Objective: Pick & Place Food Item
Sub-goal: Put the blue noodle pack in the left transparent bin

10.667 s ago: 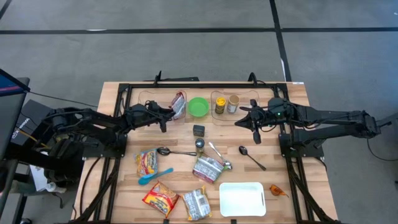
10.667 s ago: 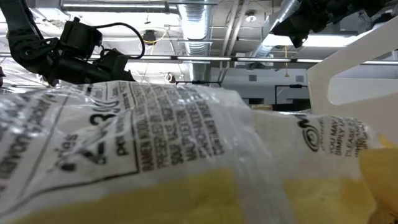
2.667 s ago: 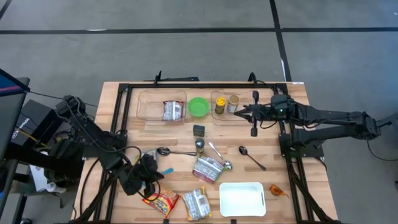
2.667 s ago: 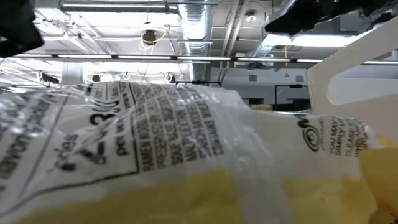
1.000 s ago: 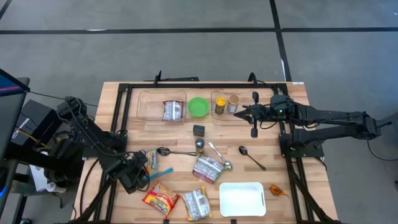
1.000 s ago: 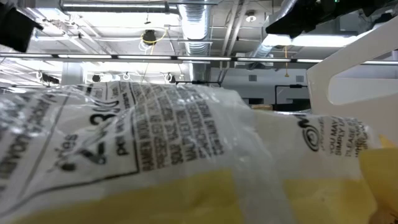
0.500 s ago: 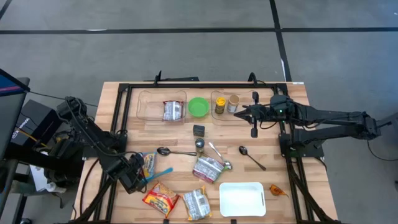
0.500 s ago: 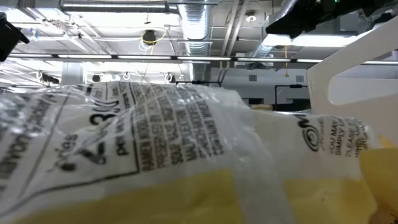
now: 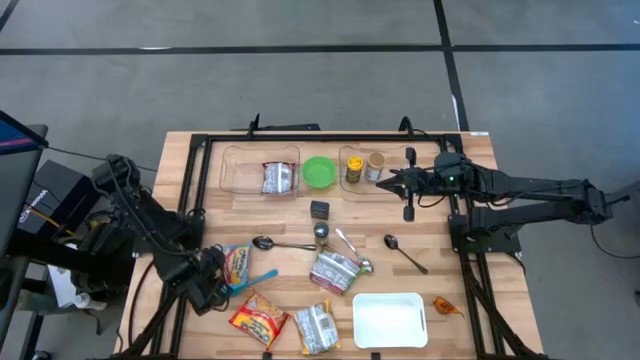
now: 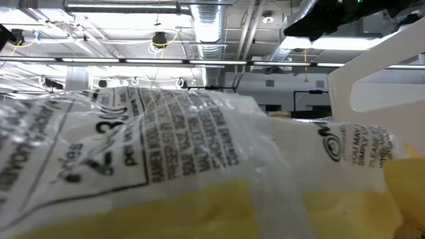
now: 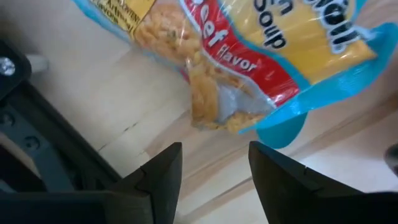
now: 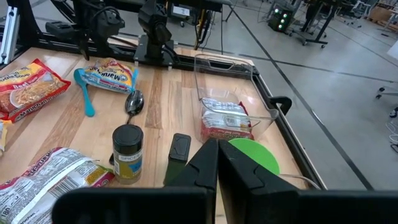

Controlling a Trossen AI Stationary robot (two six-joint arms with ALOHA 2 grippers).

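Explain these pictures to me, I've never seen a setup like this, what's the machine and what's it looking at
Two dark robot arms work at a wooden table. One picture looks straight down, one sits at table height behind a noodle wrapper, and each wrist carries a camera.

The left gripper, fingers open and holding nothing, is down at the table by a beef-flavor noodle packet lying partly on a blue spoon. The right gripper waits near the far edge, fingers shut.

Also there: a clear bin holding a packet, a green bowl, metal spoons, jars and a white tray.
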